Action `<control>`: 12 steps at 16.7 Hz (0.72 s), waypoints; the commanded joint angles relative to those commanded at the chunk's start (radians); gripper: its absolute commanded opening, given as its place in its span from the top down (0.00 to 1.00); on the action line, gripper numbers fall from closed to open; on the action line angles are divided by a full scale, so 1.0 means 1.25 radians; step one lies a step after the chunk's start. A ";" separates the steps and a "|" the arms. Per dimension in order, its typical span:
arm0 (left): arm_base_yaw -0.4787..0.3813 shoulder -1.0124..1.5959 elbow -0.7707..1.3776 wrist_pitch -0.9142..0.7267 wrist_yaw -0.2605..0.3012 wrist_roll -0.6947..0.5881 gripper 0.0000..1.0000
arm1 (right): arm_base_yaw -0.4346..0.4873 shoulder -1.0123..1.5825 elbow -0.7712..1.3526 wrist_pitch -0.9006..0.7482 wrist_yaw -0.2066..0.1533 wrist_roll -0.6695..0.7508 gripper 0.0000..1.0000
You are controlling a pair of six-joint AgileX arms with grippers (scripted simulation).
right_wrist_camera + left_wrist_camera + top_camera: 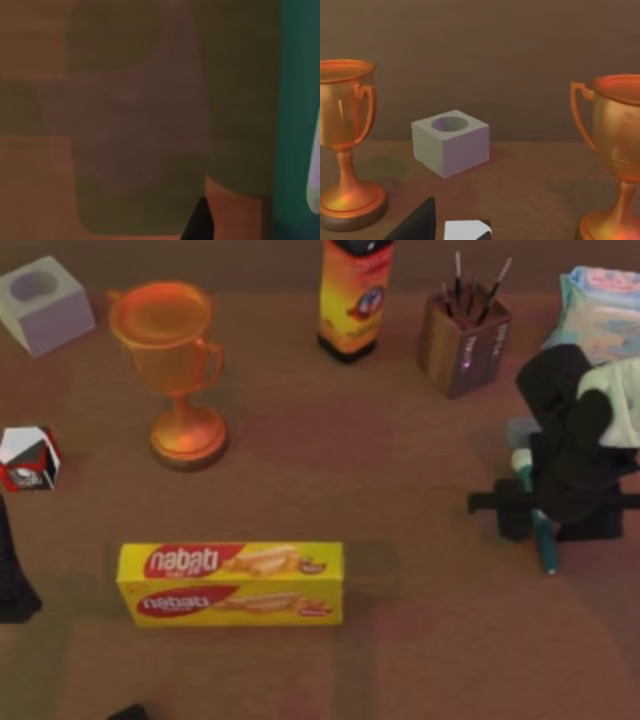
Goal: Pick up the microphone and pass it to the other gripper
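Observation:
The microphone lies on the table at the right, mostly hidden under my right arm. Its dark teal handle pokes out toward the front, and in the right wrist view the handle fills the edge with its white strip beside it. My right gripper hangs low over it, open, with the handle between its black fingers. I cannot tell whether the fingers touch it. My left arm is parked at the table's left edge, its gripper open and holding nothing.
A yellow biscuit box lies front centre. An orange trophy, a grey holed block, a bottle, a brown pen holder and a pale packet stand along the back. A small red-white cube sits left.

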 joint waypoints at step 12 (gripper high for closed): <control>0.000 0.000 0.000 0.000 0.000 0.000 0.00 | 0.003 -0.088 -0.030 0.202 -0.077 -0.058 1.00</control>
